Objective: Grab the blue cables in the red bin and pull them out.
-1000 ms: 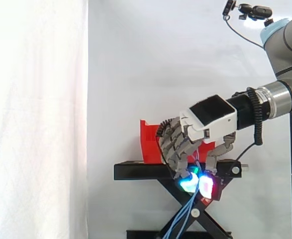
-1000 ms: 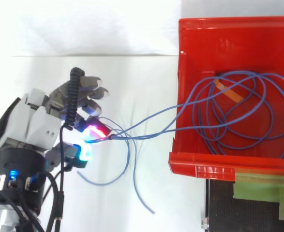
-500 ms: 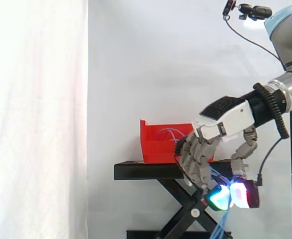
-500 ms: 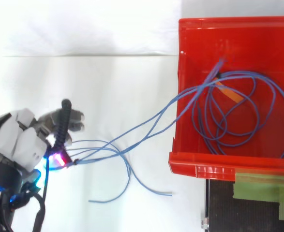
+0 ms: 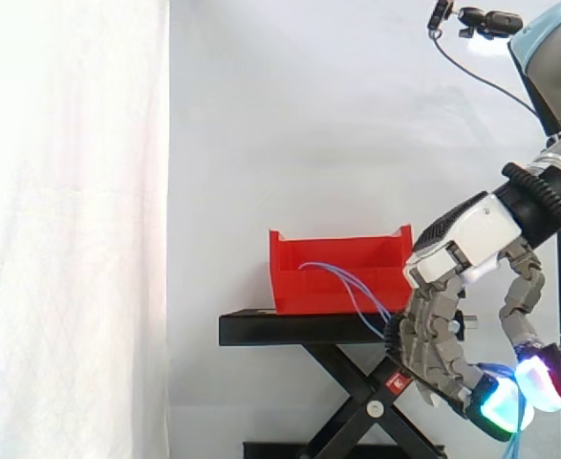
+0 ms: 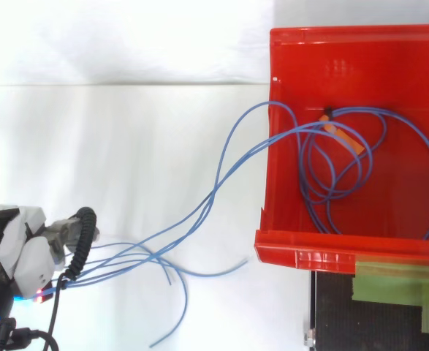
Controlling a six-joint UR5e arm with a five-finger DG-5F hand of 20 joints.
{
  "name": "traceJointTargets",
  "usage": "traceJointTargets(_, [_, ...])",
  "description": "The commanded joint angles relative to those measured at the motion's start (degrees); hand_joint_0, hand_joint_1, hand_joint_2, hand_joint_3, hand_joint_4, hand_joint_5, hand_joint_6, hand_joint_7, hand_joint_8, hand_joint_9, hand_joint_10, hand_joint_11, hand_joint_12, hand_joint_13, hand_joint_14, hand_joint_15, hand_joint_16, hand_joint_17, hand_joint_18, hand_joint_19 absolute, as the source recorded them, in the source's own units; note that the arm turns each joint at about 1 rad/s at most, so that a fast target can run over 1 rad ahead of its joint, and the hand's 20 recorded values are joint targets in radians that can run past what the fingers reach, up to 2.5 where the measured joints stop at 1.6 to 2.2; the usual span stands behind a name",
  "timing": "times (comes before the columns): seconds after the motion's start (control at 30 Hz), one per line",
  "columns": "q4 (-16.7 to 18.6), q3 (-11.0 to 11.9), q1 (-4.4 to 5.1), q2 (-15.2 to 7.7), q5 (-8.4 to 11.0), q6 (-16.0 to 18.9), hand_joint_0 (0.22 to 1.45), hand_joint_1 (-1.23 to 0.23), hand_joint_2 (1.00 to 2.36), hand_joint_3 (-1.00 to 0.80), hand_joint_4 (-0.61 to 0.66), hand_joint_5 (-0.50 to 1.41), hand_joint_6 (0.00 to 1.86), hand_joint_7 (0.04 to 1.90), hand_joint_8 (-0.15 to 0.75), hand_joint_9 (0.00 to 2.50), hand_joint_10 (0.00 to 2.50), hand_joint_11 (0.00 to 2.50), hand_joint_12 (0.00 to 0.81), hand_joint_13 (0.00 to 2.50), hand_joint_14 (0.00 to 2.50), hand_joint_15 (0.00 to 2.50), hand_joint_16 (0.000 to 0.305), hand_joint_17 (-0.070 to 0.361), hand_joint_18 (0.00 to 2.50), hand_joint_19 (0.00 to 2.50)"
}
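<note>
We are pinching the blue cables (image 6: 213, 196) with the hand (image 5: 460, 251): its fingers are curling under, and the glowing fingertips (image 5: 495, 406) are pressing together with the thumb's pad on a bundle of strands that hangs out just below them. In the side view the hand is hanging beside the black stand (image 5: 290, 330), below the level of the red bin (image 5: 290, 287) and on the arm's side of it. In the top view the hand (image 6: 17, 248) is sitting at the lower left and the bin (image 6: 302, 240) at the right, well apart. The strands are running from the pinch up and to the right, crossing one another in mid-span and arching over the bin's near wall. Two loose ends are trailing near the pinch. Most of the cable length is lying coiled inside the bin, around an orange tag (image 6: 346, 137). We are judging the pull as partly done. The long axis of the strands is pointing from hand to bin, so the next move calls for travel straight away from the bin along that line. The risks we are noting are strands slipping out of the pinch and coils snagging on the wall.
</note>
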Motion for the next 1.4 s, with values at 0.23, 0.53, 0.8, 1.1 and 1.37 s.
traceJointTargets(0.23, [1.0,0.0,0.86,0.0,7.96,82.0,0.9,-0.84,1.0,-1.0,0.04,0.71,1.0,0.55,0.264,0.93,0.02,0.92,0.358,0.81,0.02,0.56,0.048,0.108,0.58,0.5])
traceJointTargets(0.53, [13.5,0.1,1.74,0.0,25.98,90.3,0.9,-0.85,1.0,-1.0,0.05,0.71,1.0,0.55,0.267,0.94,0.02,0.91,0.355,0.81,0.02,0.56,0.048,0.108,0.59,0.5])
traceJointTargets(0.8, [15.5,0.0,2.36,0.0,27.91,95.6,0.9,-0.85,1.0,-1.0,0.04,0.71,0.99,0.56,0.267,0.95,0.03,0.9,0.356,0.82,0.02,0.56,0.048,0.107,0.59,0.51])
traceJointTargets(1.1, [12.7,0.0,3.41,0.0,30.81,106.0,0.9,-0.86,1.0,-1.0,0.04,0.71,0.98,0.56,0.267,0.99,0.03,0.92,0.353,0.84,0.02,0.56,0.048,0.107,0.6,0.5])
traceJointTargets(1.37, [9.3,0.0,4.29,0.0,30.99,111.4,0.9,-0.86,1.0,-1.0,0.02,0.7,0.99,0.56,0.265,1.0,0.03,0.92,0.354,0.86,0.02,0.57,0.047,0.107,0.61,0.51])
